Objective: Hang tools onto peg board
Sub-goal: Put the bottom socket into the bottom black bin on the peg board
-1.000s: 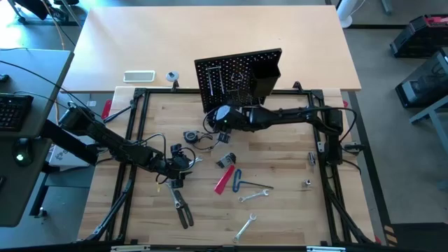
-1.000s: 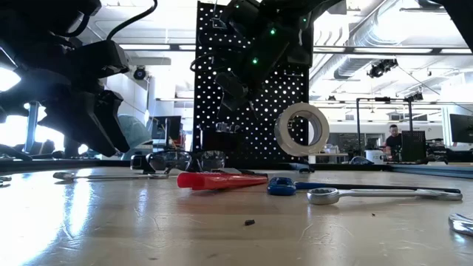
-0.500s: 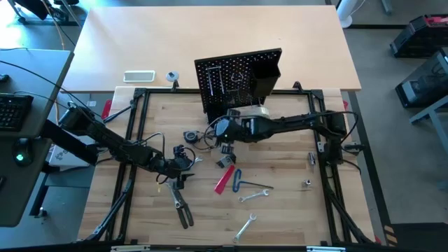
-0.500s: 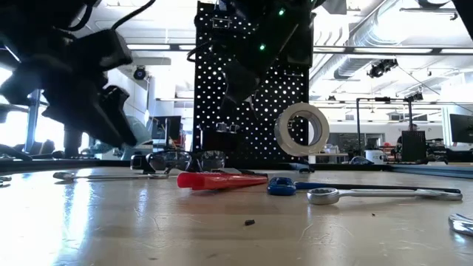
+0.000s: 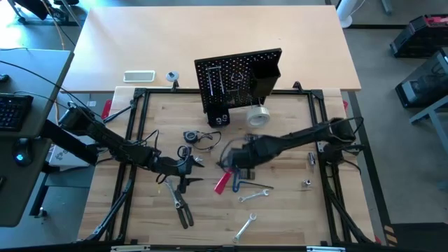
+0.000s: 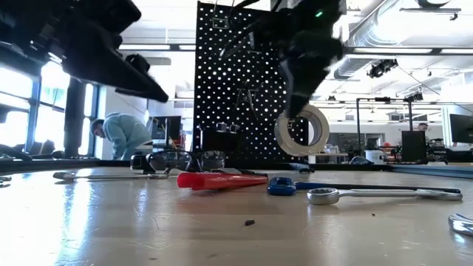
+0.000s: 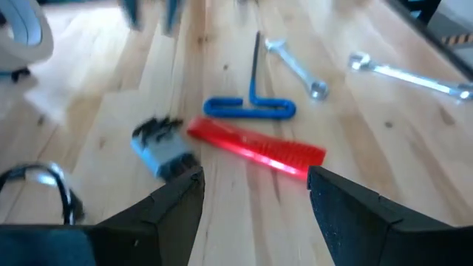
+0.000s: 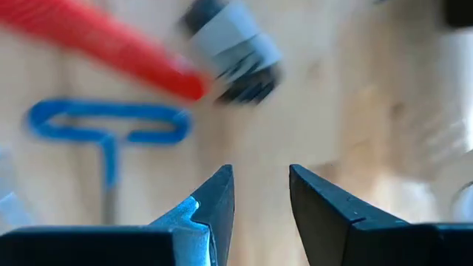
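The black peg board (image 5: 238, 77) stands upright at the table's far side. A pale tape roll (image 5: 257, 115) hangs on the board, clear of the table. A red-handled tool (image 5: 222, 183), a blue-handled hex key (image 5: 236, 180), a grey-and-black piece (image 8: 233, 52), wrenches (image 5: 255, 194) and black pliers (image 5: 180, 206) lie flat on the wood. My right gripper (image 8: 260, 188) hangs open above the red tool's end and the grey piece, pointing steeply down. My left gripper (image 7: 255, 199) is open left of the tools and above the table.
A black metal frame (image 5: 136, 126) borders the wooden top. Small parts and a cable (image 5: 192, 136) lie left of centre. A white flat device (image 5: 138, 75) sits on the far table. A second wrench (image 5: 243, 227) lies near the front edge. A person (image 6: 122, 137) bends over in the room behind.
My right gripper has swung away from the peg board toward the table's near edge and now hangs over the tools in the middle, tipped more steeply down. My left gripper has risen a little and tipped upward toward level. The tape roll and the tools have stayed put.
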`<action>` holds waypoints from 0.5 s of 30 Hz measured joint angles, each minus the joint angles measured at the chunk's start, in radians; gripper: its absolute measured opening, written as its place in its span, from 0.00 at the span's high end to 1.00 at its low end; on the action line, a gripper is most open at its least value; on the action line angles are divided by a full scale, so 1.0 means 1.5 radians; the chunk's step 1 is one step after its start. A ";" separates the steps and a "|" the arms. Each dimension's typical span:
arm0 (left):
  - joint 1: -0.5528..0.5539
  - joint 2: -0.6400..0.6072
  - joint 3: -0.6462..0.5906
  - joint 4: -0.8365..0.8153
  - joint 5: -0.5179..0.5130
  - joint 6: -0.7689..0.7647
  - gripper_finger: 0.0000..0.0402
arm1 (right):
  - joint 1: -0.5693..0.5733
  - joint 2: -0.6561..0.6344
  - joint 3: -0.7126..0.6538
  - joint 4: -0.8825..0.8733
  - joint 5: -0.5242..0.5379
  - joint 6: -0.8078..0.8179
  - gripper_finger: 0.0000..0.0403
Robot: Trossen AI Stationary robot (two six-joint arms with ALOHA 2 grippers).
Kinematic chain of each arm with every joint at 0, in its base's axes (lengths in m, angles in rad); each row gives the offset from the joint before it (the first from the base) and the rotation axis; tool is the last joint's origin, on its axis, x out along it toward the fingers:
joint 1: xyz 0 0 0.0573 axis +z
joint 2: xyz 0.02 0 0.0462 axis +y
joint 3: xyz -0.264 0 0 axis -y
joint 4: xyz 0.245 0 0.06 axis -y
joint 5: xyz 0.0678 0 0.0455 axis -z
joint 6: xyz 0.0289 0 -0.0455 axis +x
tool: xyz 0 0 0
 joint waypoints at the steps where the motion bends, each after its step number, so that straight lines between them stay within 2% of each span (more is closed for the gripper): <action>1: 0.000 0.000 0.000 0.006 0.000 0.003 0.42 | 0.012 0.000 0.000 -0.010 -0.012 0.011 0.69; 9: 0.003 0.000 0.000 0.043 0.000 0.017 0.42 | 0.092 0.000 0.000 -0.188 -0.027 0.114 0.69; 15: 0.003 0.007 0.000 0.084 0.000 0.018 0.42 | 0.141 -0.001 0.000 -0.297 0.010 0.175 0.69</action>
